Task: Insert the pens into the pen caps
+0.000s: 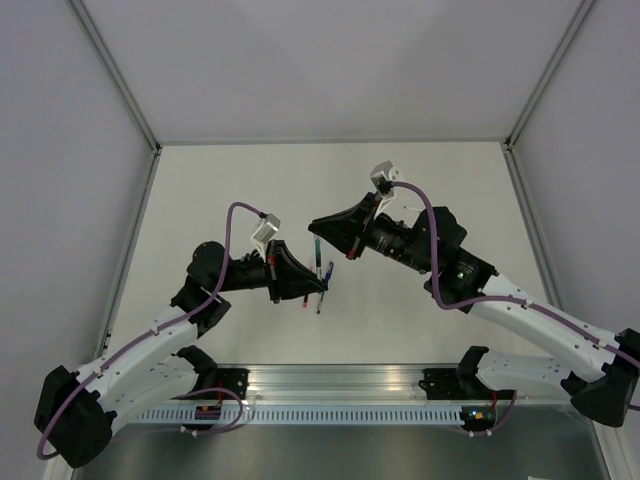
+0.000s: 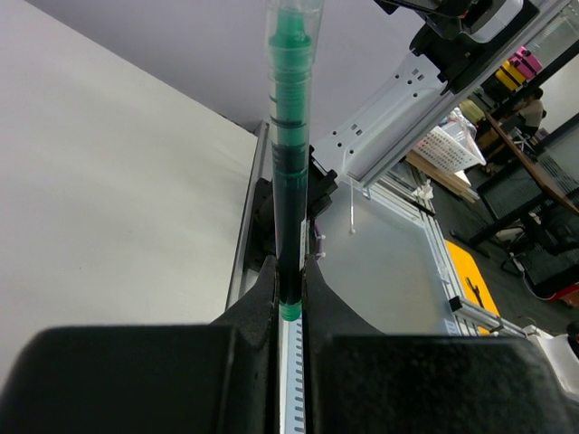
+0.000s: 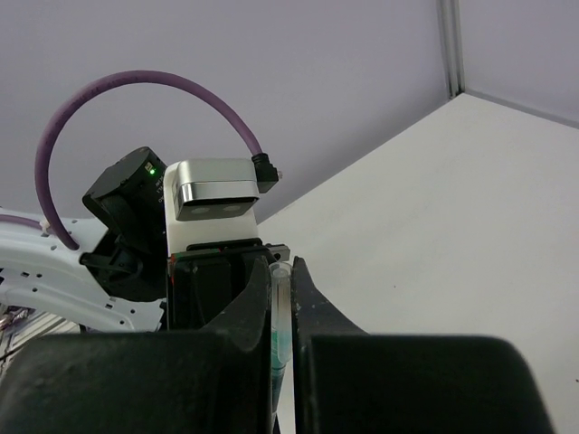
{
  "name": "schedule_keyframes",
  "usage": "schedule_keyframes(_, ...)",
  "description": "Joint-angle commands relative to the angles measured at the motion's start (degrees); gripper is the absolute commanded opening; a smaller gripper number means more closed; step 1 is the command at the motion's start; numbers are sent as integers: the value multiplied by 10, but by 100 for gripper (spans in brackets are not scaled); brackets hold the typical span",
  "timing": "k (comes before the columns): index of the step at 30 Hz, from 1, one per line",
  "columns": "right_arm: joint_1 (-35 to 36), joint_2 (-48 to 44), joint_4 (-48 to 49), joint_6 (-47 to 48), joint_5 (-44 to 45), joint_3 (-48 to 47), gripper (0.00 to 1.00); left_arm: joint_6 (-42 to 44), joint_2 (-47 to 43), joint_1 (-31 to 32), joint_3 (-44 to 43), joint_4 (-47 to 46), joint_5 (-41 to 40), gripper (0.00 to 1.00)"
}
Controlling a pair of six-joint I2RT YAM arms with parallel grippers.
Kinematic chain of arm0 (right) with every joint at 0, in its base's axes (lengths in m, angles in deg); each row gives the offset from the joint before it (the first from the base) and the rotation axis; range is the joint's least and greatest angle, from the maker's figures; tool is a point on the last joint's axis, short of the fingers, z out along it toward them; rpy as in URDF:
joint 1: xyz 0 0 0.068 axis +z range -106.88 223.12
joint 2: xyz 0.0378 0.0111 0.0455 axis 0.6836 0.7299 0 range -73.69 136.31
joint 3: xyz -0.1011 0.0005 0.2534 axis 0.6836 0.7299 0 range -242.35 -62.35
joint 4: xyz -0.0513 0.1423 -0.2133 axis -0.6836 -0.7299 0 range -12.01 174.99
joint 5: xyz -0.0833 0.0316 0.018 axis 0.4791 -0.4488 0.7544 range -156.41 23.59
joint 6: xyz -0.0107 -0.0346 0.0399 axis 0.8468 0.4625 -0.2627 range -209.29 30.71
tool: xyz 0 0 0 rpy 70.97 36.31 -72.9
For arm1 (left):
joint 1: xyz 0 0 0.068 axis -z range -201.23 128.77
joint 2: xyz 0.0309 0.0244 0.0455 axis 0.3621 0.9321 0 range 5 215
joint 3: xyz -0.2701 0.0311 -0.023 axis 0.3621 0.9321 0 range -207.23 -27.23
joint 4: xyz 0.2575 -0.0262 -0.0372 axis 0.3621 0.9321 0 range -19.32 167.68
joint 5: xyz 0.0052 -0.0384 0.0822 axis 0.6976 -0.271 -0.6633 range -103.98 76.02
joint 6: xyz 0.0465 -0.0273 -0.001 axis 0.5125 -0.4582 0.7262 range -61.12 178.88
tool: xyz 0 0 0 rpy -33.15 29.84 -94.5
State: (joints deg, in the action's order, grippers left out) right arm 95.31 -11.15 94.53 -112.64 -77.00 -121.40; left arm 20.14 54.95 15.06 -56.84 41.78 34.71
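The green pen [image 2: 291, 181] is clamped between the narrowed jaws of the left claw [image 2: 289, 271] above the table [image 1: 250, 180]. Its far end, sheathed in what looks like a clear cap [image 2: 294, 23], is pinched tight by the right claw [image 3: 278, 271]. Whether that cap is pushed fully home cannot be told, so this pen is judged nearly done at most, and the rest is judged undone, only small coloured slivers [image 1: 326, 272] being made out near the left claw.
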Motion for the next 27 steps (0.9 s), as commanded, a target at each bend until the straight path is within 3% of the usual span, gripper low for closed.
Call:
schedule_keyframes(1,4,-15,-13,-5,-36,26,0,-24,-9,1,-49,-35,-21,2)
schedule_keyframes(12,4,-35,29,-59,-56,92,0,-50,-17,1,-98,-39,-66,2)
schedule_keyframes(27,5,-67,82,-114,-86,183,0,7,14,1,-175,60,-133,2)
